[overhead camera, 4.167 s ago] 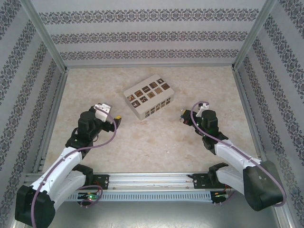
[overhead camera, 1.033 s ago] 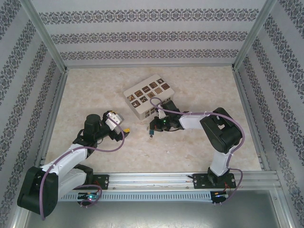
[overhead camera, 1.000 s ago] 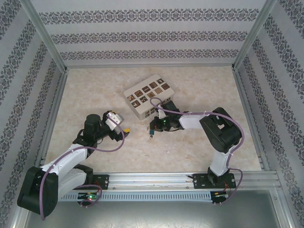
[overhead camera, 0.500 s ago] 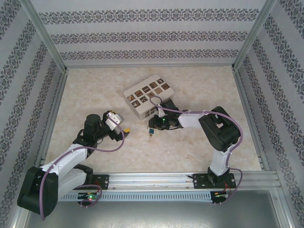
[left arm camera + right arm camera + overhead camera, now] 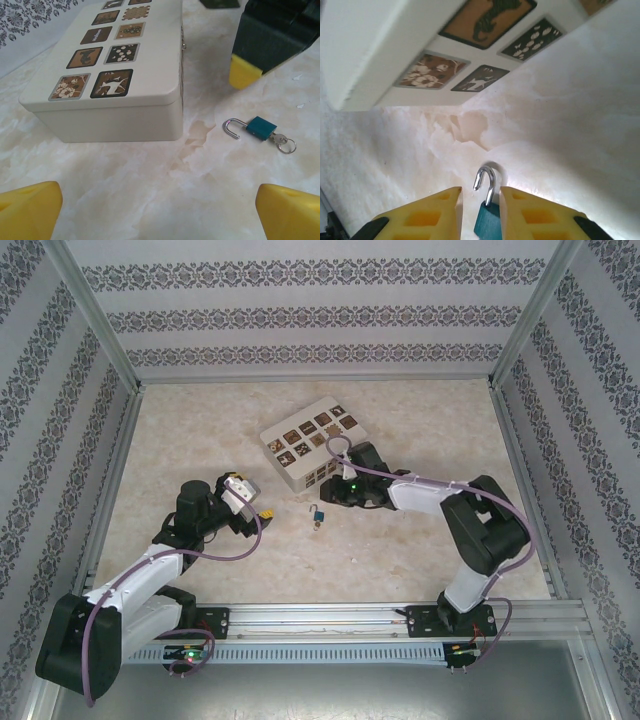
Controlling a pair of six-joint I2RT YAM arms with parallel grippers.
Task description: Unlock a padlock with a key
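Observation:
The small teal padlock (image 5: pixel 317 513) lies flat on the marble table, its silver shackle swung open. In the left wrist view the padlock (image 5: pixel 260 127) has a key (image 5: pixel 281 141) with a ring sticking out of its base. My right gripper (image 5: pixel 334 499) hovers just right of it, jaws a little apart. In the right wrist view the padlock (image 5: pixel 487 222) shows between the yellow fingers (image 5: pixel 425 216), with a gap only on its left side. My right gripper (image 5: pixel 480 191) holds nothing. My left gripper (image 5: pixel 255 506) stands wide open to the left, facing the padlock.
The beige box (image 5: pixel 310 445) with dark patterned tiles sits just behind the padlock and close to my right gripper. Patterned walls and metal rails (image 5: pixel 110 490) enclose the table on three sides. Bare marble (image 5: pixel 160 190) lies between my left fingers.
My right gripper has opened a little and pulled back to the right, leaving the padlock with its key on the table. The left arm has moved a little.

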